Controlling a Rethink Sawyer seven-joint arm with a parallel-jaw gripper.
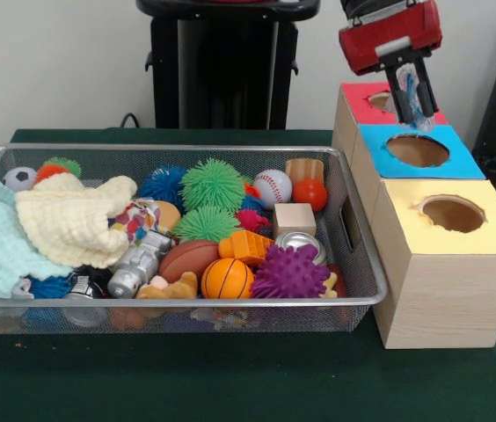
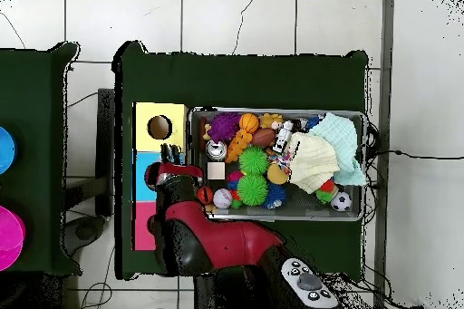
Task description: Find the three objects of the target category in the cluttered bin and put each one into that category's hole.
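My gripper (image 1: 412,107) hangs over the wooden boxes at the right, above the blue top (image 1: 380,151), near its edge with the yellow top. It is shut on a translucent blue and white wrapper (image 1: 412,97) that dangles between the fingers just above the blue box's hole (image 1: 418,150). In the overhead view the gripper (image 2: 169,154) sits over the blue box, left of the bin. The wire mesh bin (image 1: 186,149) lies to the left, full of toys. No other wrapper shows in it.
The yellow-topped box (image 1: 453,214) with its hole stands nearest the camera. The bin holds spiky balls (image 1: 212,184), a baseball (image 1: 272,187), a basketball (image 1: 226,279), a silver can (image 1: 299,243), a wooden cube (image 1: 294,219) and cream and mint cloths (image 1: 72,220).
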